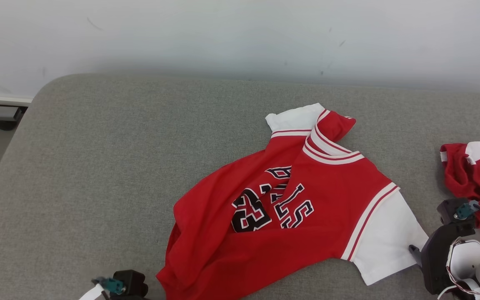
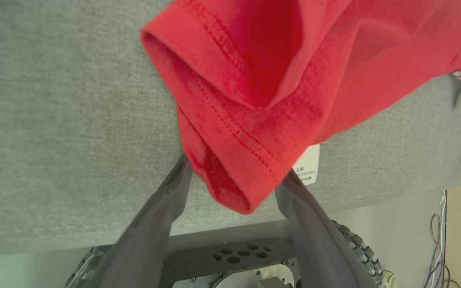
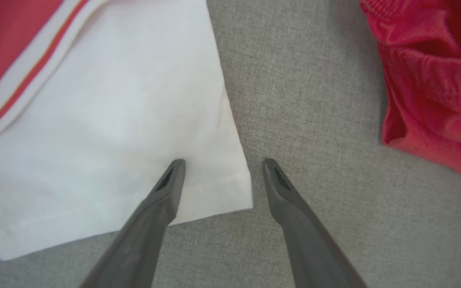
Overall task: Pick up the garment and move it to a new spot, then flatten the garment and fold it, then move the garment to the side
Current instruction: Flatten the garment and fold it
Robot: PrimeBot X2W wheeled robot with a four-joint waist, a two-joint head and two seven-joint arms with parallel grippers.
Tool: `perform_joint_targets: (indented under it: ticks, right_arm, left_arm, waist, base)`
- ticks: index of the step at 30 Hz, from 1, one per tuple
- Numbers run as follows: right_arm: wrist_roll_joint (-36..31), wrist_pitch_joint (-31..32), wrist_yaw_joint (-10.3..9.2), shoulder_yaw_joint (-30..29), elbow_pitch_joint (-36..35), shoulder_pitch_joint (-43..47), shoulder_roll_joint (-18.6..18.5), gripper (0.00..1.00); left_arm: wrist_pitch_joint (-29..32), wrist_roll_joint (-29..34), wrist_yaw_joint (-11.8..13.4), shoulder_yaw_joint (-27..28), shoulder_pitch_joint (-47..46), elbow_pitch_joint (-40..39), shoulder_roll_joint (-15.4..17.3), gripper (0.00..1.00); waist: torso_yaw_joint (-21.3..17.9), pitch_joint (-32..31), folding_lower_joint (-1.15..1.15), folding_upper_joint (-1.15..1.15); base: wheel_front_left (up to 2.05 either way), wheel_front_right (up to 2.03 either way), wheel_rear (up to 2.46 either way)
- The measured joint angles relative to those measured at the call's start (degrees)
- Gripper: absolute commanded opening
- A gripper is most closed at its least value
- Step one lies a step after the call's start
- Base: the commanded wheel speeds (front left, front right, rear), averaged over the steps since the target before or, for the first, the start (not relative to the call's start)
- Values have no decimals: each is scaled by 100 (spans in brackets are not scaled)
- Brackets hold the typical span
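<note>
head view. a red jersey [image 1: 290,200] with white sleeves lies crumpled, print side up, on the grey top [image 1: 98,166], right of centre and near the front edge. its collar points toward the far wall [image 1: 223,33] and its body is bunched in folds at the lower left. a second garment [image 1: 475,175], red and white, lies apart from it at the right edge.

left wrist view. the left gripper [image 2: 236,166] is released, its jaws spread wide. the jersey's red hem corner sits between the two fingers [image 2: 174,188] near the top's front edge, clamped by neither. a white care label [image 2: 307,166] shows beside one finger.

right wrist view. the right gripper [image 3: 224,161] is likewise spread wide and grasps nothing. one finger lies over the hem of the white sleeve [image 3: 114,120], the other over bare grey fabric, with the sleeve's corner between them. whether the tips touch the cloth cannot be told.
</note>
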Motion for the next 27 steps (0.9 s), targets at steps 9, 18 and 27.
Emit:
perform_joint_targets:
  ticks: [9,18,27]
  right_arm:
    - [-1,93,0,65,111,-90,85,0]
    - [360,-166,60,-311,77,-91,167,0]
    - [909,-413,249,-723,-470,-44,246,0]
  left_arm:
    - [-55,-25,-136,-45,-92,178,-92,0]
    - [-648,130,-89,344,-144,-176,204,0]
    - [-1092,330,57,661,-136,-697,477,0]
  waist:
    - [-16,-27,0,0]
    - [-25,-199,0,0]
    - [-44,-475,0,0]
  base:
    - [0,0,0]
    - [0,0,0]
    - [0,0,0]
